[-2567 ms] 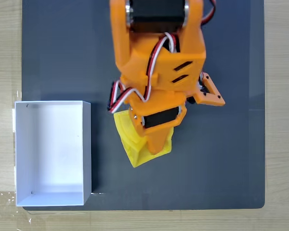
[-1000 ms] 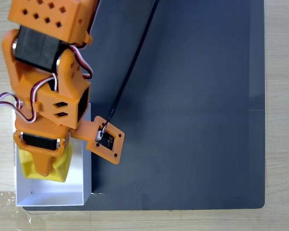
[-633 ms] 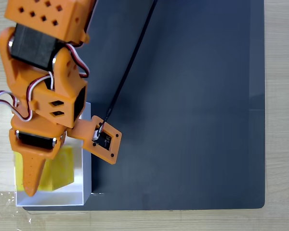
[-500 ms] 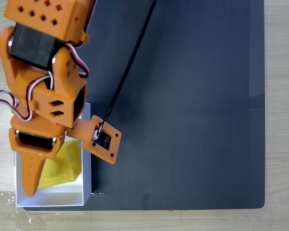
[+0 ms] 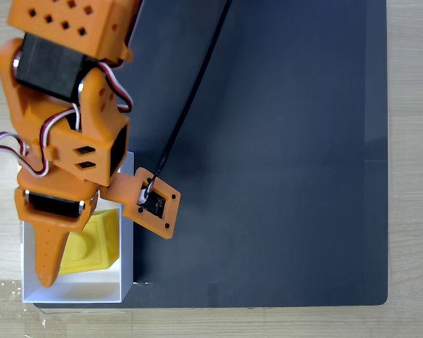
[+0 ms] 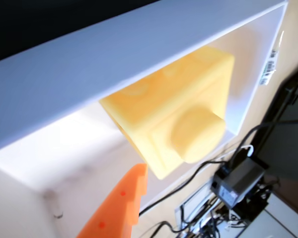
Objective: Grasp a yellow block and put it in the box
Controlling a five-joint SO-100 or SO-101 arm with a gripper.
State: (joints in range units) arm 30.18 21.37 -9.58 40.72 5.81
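Down at the lower left of the fixed view, the yellow block point(image 5: 94, 241) sat loose inside the box point(image 5: 126, 243), gripper point(image 5: 69, 252) spread wide above it. Wrist view: block stud-forward at center, one orange finger point(image 6: 116, 208) below.

Fixed view evenly lit, sharp; wrist view overexposed, soft, glaring.
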